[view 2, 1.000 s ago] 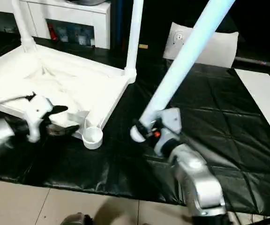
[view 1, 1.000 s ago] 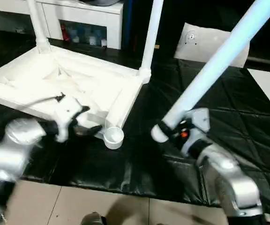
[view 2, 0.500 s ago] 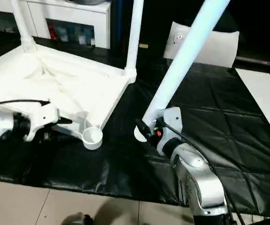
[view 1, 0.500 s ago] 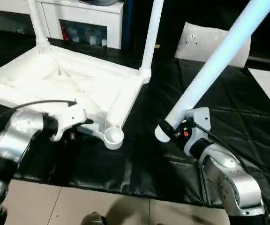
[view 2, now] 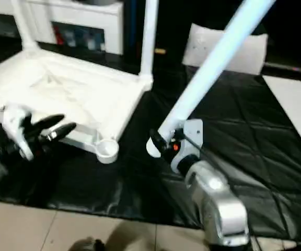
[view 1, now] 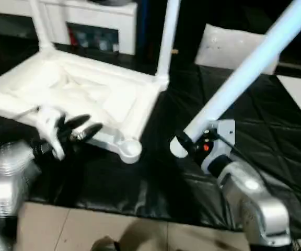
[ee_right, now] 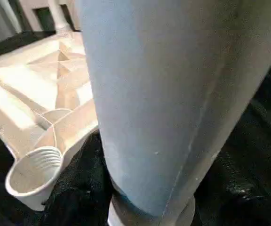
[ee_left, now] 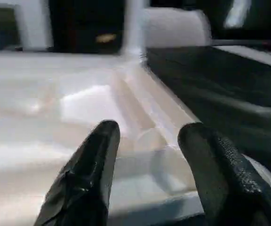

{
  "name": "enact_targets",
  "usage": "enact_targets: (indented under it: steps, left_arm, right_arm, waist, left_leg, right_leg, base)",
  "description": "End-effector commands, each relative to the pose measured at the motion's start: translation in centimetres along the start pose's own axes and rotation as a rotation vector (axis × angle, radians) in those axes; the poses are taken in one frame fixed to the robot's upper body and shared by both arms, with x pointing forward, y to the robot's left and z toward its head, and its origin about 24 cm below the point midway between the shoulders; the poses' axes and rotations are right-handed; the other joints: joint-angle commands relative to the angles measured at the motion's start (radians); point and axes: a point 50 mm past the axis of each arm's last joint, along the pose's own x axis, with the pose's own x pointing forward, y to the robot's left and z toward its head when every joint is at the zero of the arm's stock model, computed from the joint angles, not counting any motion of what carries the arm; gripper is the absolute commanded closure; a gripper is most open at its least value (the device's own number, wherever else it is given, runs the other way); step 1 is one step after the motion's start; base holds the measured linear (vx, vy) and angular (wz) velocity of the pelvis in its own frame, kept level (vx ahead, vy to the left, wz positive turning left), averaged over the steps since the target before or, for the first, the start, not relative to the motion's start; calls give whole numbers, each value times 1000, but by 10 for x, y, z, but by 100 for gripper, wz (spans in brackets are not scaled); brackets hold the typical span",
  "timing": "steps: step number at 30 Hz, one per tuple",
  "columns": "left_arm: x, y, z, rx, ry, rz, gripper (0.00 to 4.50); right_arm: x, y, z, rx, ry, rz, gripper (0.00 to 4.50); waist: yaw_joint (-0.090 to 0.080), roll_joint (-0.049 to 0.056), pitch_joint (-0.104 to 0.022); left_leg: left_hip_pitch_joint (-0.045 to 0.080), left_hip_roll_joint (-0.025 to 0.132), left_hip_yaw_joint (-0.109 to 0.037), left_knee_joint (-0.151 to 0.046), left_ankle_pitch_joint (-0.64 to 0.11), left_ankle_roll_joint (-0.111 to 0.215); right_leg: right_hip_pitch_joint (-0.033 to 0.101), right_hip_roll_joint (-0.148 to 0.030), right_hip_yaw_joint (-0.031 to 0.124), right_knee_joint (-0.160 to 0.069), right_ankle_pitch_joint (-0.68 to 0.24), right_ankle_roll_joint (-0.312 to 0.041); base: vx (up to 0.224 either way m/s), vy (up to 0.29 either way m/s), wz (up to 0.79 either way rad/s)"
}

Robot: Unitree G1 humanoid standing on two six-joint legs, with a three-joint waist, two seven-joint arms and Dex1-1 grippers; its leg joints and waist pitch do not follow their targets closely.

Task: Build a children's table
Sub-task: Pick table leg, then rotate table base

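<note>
The table top (view 1: pixel 82 94) lies upside down on a black quilted mat (view 1: pixel 255 130), filling the upper left of the head views, its ribbed underside facing up. Two white legs stand upright in its far corner sockets: one at the upper left edge (view 1: pixel 39 26) and one near the top centre (view 1: pixel 166 39). The near corner socket (view 1: pixel 130 150) is an open ring at the lower centre, with no leg in it.

The left gripper (view 1: pixel 81 127) sits at the lower left, just beside the near edge of the table top. Its two black fingers (ee_left: pixel 86 174) stand apart with nothing between them; in the left wrist view the ribbed underside shows through the gap.

The right gripper (view 1: pixel 195 144) is at the centre right, clamped around the thick end of a third leg (view 1: pixel 244 70), which slants up toward the upper right corner. That end hangs just above the mat, near the open socket but apart from it.

A whitish bag (view 1: pixel 234 47) lies at the upper right, behind the slanted leg.
</note>
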Motion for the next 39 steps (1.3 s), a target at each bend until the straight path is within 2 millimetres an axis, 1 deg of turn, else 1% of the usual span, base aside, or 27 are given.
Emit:
enact_targets:
  steps: [1, 3, 4, 6, 8, 10, 11, 12, 13, 15, 16, 18, 19, 21, 23, 24, 25, 26, 28, 29, 31, 33, 35, 36, 37, 38, 39]
  left_arm:
    - [1, -5, 8, 12, -45, 146, 201]
    - [2, -13, 10, -8, -64, 188, 201]
    - [2, -21, 11, -9, -69, 207, 201]
    - [3, -28, 11, 5, -65, 219, 201]
    - [5, -35, 10, 2, -52, 222, 201]
    - [6, -43, 7, -8, -28, 249, 201]
    - [6, -45, 6, 5, -18, 247, 201]
    - [6, -46, 5, 13, -11, 244, 201]
    - [6, -48, 2, 9, -3, 247, 201]
    - [6, -50, 2, 4, 0, 253, 201]
    - [5, -51, 1, -3, 4, 257, 201]
    - [4, -54, -3, -8, 16, 258, 201]
    - [4, -55, -3, -9, 21, 259, 201]
    - [2, -57, -6, -17, 32, 270, 201]
    - [2, -57, -7, -19, 37, 276, 201]
    - [2, -57, -7, -19, 39, 277, 201]
    - [1, -57, -8, -18, 43, 281, 201]
    - [1, -57, -8, -18, 44, 282, 201]
    - [-1, -56, -9, -18, 49, 289, 201]
    - [-1, -56, -9, -18, 50, 291, 201]
    - [-2, -56, -10, -20, 59, 298, 201]
    - [-2, -56, -11, -20, 61, 299, 201]
    - [-2, -57, -11, -20, 64, 299, 201]
    - [-2, -57, -12, -19, 66, 299, 201]
    - [-1, -57, -12, -19, 68, 298, 201]
    - [-1, -58, -12, -19, 69, 298, 201]
    - [-1, -58, -12, -19, 70, 297, 201]
  right_arm:
    - [-5, -5, 3, -36, -28, -83, 260]
    - [-8, -5, 2, -42, -29, -108, 260]
    - [-9, -5, 0, -42, -19, -139, 260]
    - [-11, -5, -2, -38, -3, -172, 260]
    - [-13, -6, -4, -5, 2, -200, 260]
    - [-16, -10, -9, 72, 11, -243, 260]
    - [-17, -12, -9, 53, 9, -254, 260]
    - [-17, -14, -9, 36, 7, -260, 260]
    - [-18, -15, -8, -2, 3, -271, 260]
    - [-18, -16, -8, -17, 2, -274, 260]
    - [-18, -15, -7, -64, -1, -257, 260]
    - [-19, -14, -9, -116, 10, -232, 260]
    - [-19, -14, -10, -124, 12, -229, 260]
    - [-20, -13, -11, -115, 9, -223, 260]
    - [-20, -13, -13, -99, 13, -216, 260]
    - [-20, -13, -13, -87, 14, -220, 260]
    - [-20, -14, -15, -61, 14, -237, 260]
    - [-20, -15, -15, -50, 12, -245, 260]
    - [-21, -16, -15, -30, 7, -251, 260]
    - [-21, -17, -16, -29, 7, -251, 260]
    - [-21, -19, -16, -54, 9, -250, 260]
    - [-21, -19, -16, -72, 7, -250, 260]
    - [-21, -20, -15, -83, 5, -249, 260]
    - [-21, -20, -15, -85, 5, -247, 260]
    - [-21, -20, -15, -85, 7, -244, 260]
    - [-21, -20, -15, -85, 7, -242, 260]
    - [-21, -20, -15, -87, 8, -239, 260]
  waist:
    - [-7, 34, -55]
    - [-5, 31, -54]
    - [-6, 32, -55]
    - [-5, 33, -54]
    - [3, 27, -56]
    - [15, 28, -55]
    - [17, 29, -55]
    - [15, 36, -56]
    - [7, 49, -63]
    - [-16, 62, -67]
    - [-26, 56, -66]
    - [-25, 42, -62]
    - [-19, 38, -63]
    - [-17, 41, -64]
    - [-29, 50, -66]
    - [-44, 50, -67]
    - [-61, 49, -65]
    - [-65, 50, -65]
    - [-80, 39, -62]
    - [-82, 37, -60]
    - [-87, 34, -59]
    - [-93, 36, -55]
    - [-111, 52, -54]
    - [-109, 64, -58]
    - [-59, 70, -51]
    - [-57, 56, -50]
    - [-75, -27, -86]
  left_leg:
    - [55, 61, -27, -85, -458, -130]
    - [56, 57, -31, -84, -468, -126]
    - [48, 56, -32, -86, -461, -121]
    - [38, 49, -25, -77, -429, -77]
    - [21, 46, -27, -61, -344, -20]
    - [8, 53, -39, -22, -266, 53]
    - [7, 57, -44, -19, -249, 62]
    - [6, 59, -47, -33, -246, 68]
    - [22, 58, -36, -56, -264, 65]
    - [49, 43, -20, -83, -319, 69]
    - [55, 37, -14, -90, -360, 76]
    - [40, 34, -8, -86, -392, 73]
    - [35, 37, -13, -70, -390, 77]
    - [32, 46, -28, -58, -372, 90]
    - [40, 41, -24, -84, -389, 82]
    - [56, 35, -15, -102, -429, 64]
    - [63, 30, -10, -113, -485, 39]
    - [63, 29, -7, -117, -517, 23]
    - [54, 22, -3, -117, -644, -28]
    - [51, 21, -6, -111, -665, -35]
    - [37, 26, -26, -83, -670, -33]
    - [36, 29, -32, -82, -687, -37]
    - [33, 22, -15, -132, -783, -80]
    - [-3, 16, 26, -213, -880, -124]
    - [-53, -22, 104, -274, -895, -176]
    - [-59, -15, 127, -279, -811, -189]
    - [54, 0, 47, -2, -425, -183]
  right_leg:
    - [-10, -87, 42, -97, -264, -158]
    - [-11, -89, 43, -105, -309, -133]
    - [-6, -91, 45, -104, -303, -123]
    - [0, -110, 58, -119, -329, -117]
    - [17, -136, 73, -134, -361, -104]
    - [25, -195, 104, -162, -417, -116]
    - [26, -198, 105, -163, -423, -122]
    - [28, -180, 92, -159, -425, -127]
    - [20, -135, 65, -141, -367, -128]
    - [2, -83, 30, -115, -239, -128]
    - [1, -80, 22, -115, -203, -122]
    - [13, -112, 34, -133, -225, -96]
    - [17, -146, 51, -150, -274, -84]
    - [26, -176, 64, -169, -331, -83]
    - [20, -134, 34, -157, -326, -70]
    - [4, -96, 10, -139, -296, -52]
    - [-9, -78, -7, -128, -275, -40]
    - [-11, -77, -12, -125, -278, -34]
    - [-14, -105, -9, -145, -365, -12]
    - [-13, -117, -4, -153, -402, -6]
    - [7, -167, 15, -185, -514, 13]
    - [10, -170, 8, -192, -567, 21]
    - [18, -107, -40, -158, -514, 14]
    - [62, -36, -99, -24, -314, -18]
    - [100, 13, -164, 92, -135, -43]
    - [99, -6, -139, 77, -169, -56]
    - [-29, -218, -2, -84, -592, -14]
  base:
    - [0, 0, 0]
    - [0, 0, 0]
    - [0, 0, 0]
    - [0, 0, 0]
    - [0, 0, 0]
    - [0, 0, 0]
    - [9, 63, -1]
    - [14, 84, -2]
    - [14, 84, -2]
    - [-6, 96, 2]
    - [-11, 99, 3]
    - [-3, 108, -2]
    - [-2, 110, -2]
    - [-11, 106, -4]
    - [-11, 106, -7]
    - [-15, 88, -5]
    - [-15, 88, -5]
    - [-25, 87, -3]
    - [-35, 79, -3]
    - [-42, 61, -5]
    - [-45, 66, -10]
    - [-50, 65, -16]
    - [-59, 64, -15]
    - [-118, 61, 4]
    - [-118, 61, 4]
    - [-112, 8, 20]
    - [-57, -74, 27]
